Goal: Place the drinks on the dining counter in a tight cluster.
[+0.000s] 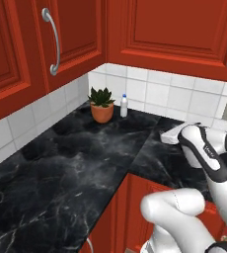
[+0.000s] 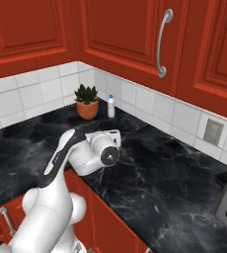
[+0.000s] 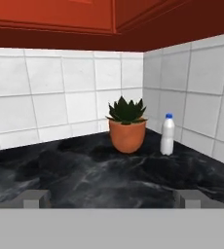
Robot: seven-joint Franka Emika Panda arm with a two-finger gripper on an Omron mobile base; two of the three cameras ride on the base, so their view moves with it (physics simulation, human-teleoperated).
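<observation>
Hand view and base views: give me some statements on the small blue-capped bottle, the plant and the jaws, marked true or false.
1. The blue-capped bottle stands upright in the tiled corner. True.
2. The bottle lies on its side. False: it is upright.
3. The potted plant stands beside the bottle. True.
4. The gripper has its jaws closed on the bottle. False: they are open and empty, short of it.
5. The worktop is white. False: it is black marbled.

Black marbled worktop [image 1: 61, 163] with potted plant [image 1: 101, 105], blue-capped bottle [image 1: 124, 105].
</observation>
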